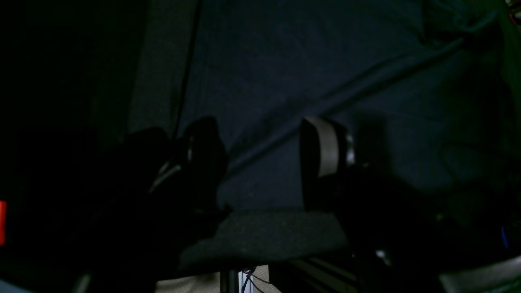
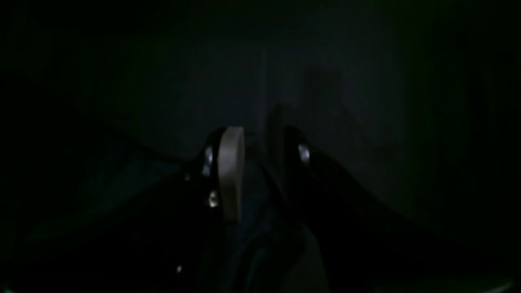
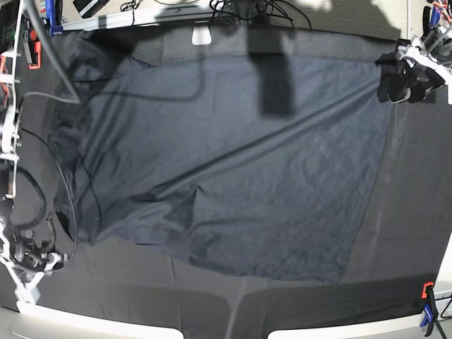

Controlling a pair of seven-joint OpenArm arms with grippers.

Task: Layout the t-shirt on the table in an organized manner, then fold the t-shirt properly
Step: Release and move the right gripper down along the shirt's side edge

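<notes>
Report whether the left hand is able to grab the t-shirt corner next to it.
Probably yes. The left hand is open right at the t-shirt's corner, the fabric lies flat on the table beneath its fingers, and nothing sits in between.

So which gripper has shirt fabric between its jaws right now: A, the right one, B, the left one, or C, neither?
C: in the right wrist view the right gripper has no fold of the t-shirt between its jaws, while the left gripper stands wide open with nothing between them.
</notes>
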